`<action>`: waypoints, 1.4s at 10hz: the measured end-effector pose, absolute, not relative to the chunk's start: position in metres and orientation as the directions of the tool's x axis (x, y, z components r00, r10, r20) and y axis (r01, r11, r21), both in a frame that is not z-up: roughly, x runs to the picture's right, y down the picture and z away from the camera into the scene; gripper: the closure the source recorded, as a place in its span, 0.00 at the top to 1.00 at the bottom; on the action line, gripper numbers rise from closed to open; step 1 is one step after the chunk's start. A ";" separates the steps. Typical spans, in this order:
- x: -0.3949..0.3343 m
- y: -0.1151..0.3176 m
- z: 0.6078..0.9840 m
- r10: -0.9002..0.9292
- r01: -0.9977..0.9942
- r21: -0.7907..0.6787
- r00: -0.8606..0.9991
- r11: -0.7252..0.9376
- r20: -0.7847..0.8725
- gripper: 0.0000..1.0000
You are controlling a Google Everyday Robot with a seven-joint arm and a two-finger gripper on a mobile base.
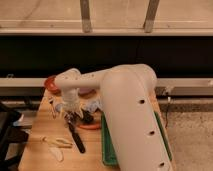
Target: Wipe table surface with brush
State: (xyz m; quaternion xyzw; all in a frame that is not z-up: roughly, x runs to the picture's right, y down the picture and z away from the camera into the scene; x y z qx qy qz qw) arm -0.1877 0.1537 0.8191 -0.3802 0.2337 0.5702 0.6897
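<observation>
- The tool point(69, 115) hangs low over the left half of the surface point(39, 159), pointing down, at the end of the slim white forearm.
- Its jaws stand apart, in the released state, and I see nothing grasped between them.
- The brush point(76, 138) lies flat on the surface just below the tool. It is a long black stick that runs slanted from near the tool toward the front edge. Its upper end is very close to the tool, but I cannot tell if they touch.
- Just to the right of the tool lies a short dark block point(88, 118), and just in front of it an orange-red stick point(89, 127), both between the tool and the green tray.
- A small blue and white thing point(93, 105) sits behind the block, near the arm.
- To the left of the brush, some pale yellowish pieces point(55, 145) lie on the wood, apart from the brush.
- A red bowl point(51, 83) stands at the far left corner of the surface, behind the wrist.
- The green tray point(107, 146) is on the right half of the surface; the arm covers most of it.
- The thick white upper arm point(131, 115) fills the middle and the right of the view.
- A dark object point(8, 131) stands beside the left edge of the surface.
- Behind all this runs a dark wall with a pale rail.
</observation>
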 end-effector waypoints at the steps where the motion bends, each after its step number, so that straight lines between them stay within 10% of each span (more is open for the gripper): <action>1: -0.192 0.150 0.814 0.617 -0.964 -0.255 0.243 0.070 -0.749 0.74; 9: -0.215 0.162 0.809 0.607 -0.957 -0.278 0.268 0.080 -0.748 0.72; 14: -0.213 0.172 0.820 0.588 -0.963 -0.244 0.266 0.117 -0.764 0.25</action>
